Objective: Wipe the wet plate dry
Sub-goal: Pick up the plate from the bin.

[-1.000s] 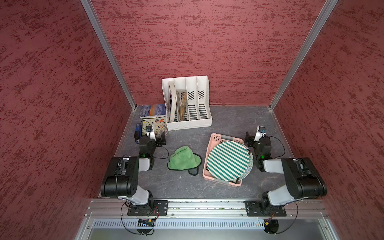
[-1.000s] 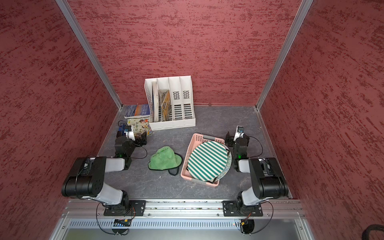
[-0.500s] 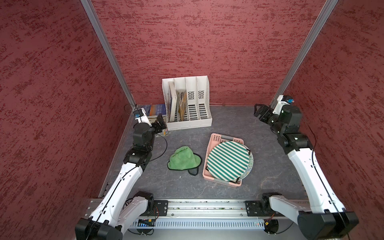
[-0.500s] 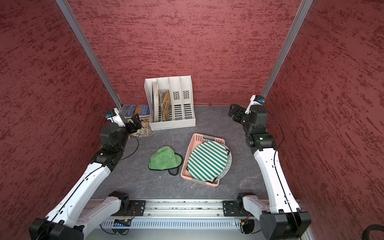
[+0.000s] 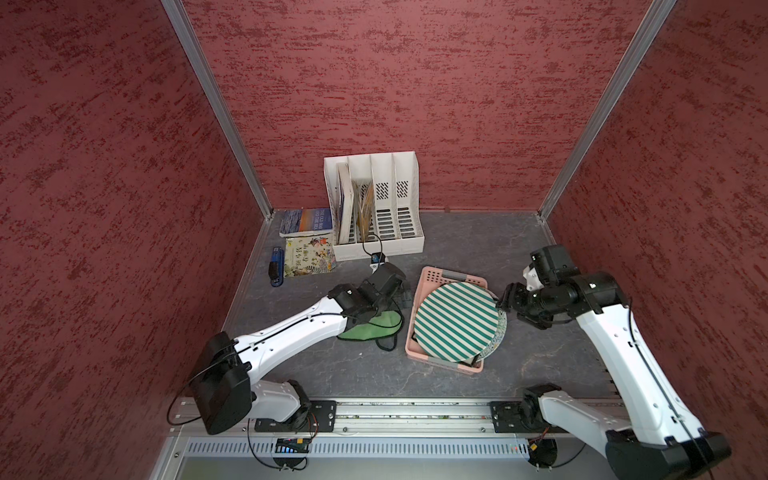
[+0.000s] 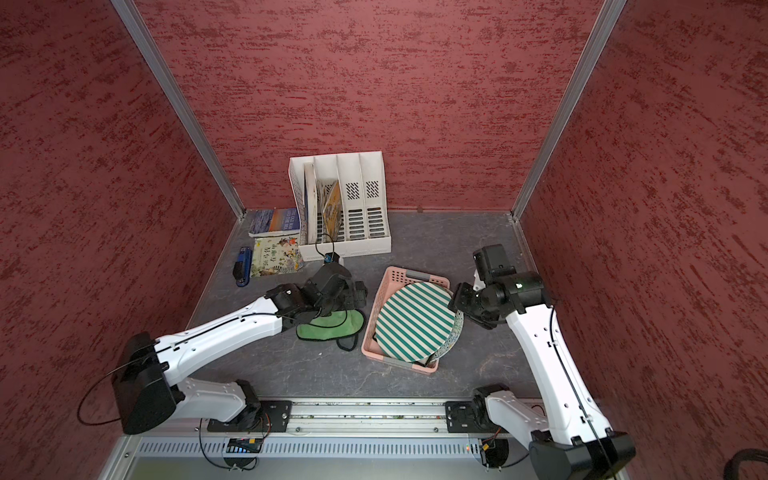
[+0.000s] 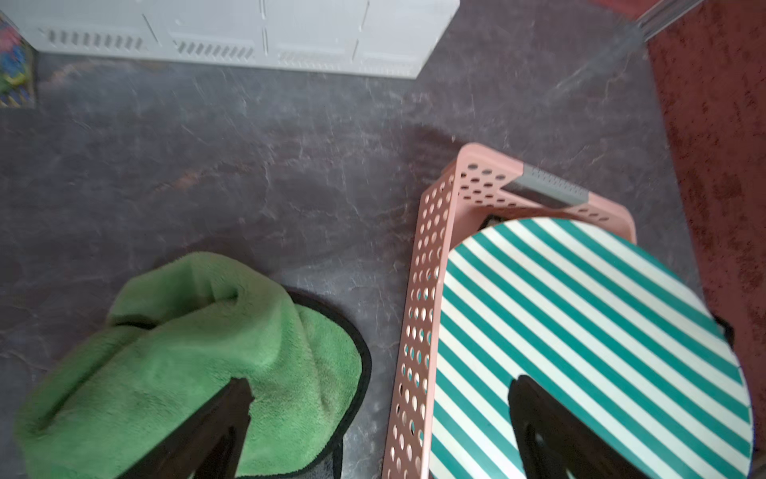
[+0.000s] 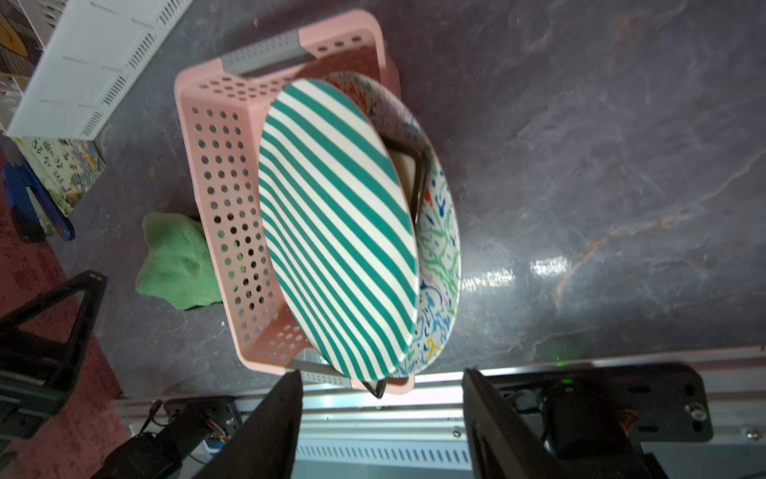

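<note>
Both arms have unfolded from the desk's front edge: the left gripper (image 5: 402,293) now hangs by the cloth (image 5: 365,331), the right gripper (image 5: 505,297) beside the plate (image 5: 455,324).

- Both top views look steeply down from high above my base rail (image 5: 395,413), taking in the whole table (image 5: 457,241).
- My left wrist camera sits close above the green cloth (image 7: 199,365) and striped plate (image 7: 580,323), facing the file rack (image 7: 232,37).
- My right wrist camera shares that plate and cloth, facing back toward the rail.
</note>
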Controlling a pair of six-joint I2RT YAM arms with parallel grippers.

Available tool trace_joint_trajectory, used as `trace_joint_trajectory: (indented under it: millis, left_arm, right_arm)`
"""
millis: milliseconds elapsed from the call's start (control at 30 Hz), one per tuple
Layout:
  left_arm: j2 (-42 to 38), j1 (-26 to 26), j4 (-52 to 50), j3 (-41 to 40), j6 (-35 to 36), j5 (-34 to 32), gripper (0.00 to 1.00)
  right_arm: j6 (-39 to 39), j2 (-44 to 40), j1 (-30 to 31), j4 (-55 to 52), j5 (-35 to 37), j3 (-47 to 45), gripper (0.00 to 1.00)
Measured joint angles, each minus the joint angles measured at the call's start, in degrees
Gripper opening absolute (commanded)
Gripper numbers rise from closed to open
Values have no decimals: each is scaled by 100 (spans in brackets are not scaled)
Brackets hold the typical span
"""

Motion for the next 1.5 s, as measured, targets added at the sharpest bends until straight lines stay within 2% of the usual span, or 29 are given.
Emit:
trace_joint_trajectory:
  millis: [167, 300, 367, 433, 567, 833, 1000, 1067, 1100, 1167, 1200, 1333, 1500]
  left_arm:
    - [332, -39, 79, -4, -87, 448, 96]
    - [514, -39, 111, -9, -120, 629, 84]
    - [529, -37, 155, -68, -168, 688, 75]
    - [529, -13, 232, -157, -192, 798, 71]
    - [619, 74, 448, -345, -155, 1202, 68]
    - [1189, 111, 839, -348, -28, 1882, 68]
    - [1180, 96, 1016, -348, -24, 1989, 68]
    - [1147, 83, 1012, -348, -26, 1958, 70]
    - [1099, 72, 1010, -354, -35, 1902, 71]
    - [918, 57, 990, -393, -68, 1759, 73]
    - [774, 52, 949, -422, -76, 1665, 74]
    - [-59, 61, 649, -505, -203, 1117, 79]
    - [-1202, 289, 4, -894, -691, 369, 89]
  right_arm:
    - [-190, 317, 33, 79, -348, -437, 57]
    - [-262, 614, 42, 546, -470, -857, 55]
    - [-282, 675, 42, 791, -540, -1060, 48]
    - [-282, 706, 46, 1032, -627, -1244, 43]
    - [-275, 597, 48, 1401, -765, -1429, 39]
    - [-280, 79, 50, 2529, -1749, -1709, 37]
    - [-291, 354, 52, 3067, -2096, -1716, 35]
    - [-315, 588, 52, 3230, -2127, -1744, 25]
    - [-315, 686, 52, 3294, -2124, -1766, 17]
    - [-304, 833, 57, 3381, -2109, -1803, 3]
    - [-293, 837, 48, 3438, -2146, -1803, 0]
    - [-321, 560, 79, 3541, -2017, -1784, 0]
    - [-306, -382, 79, 3585, -1657, -1443, 0]
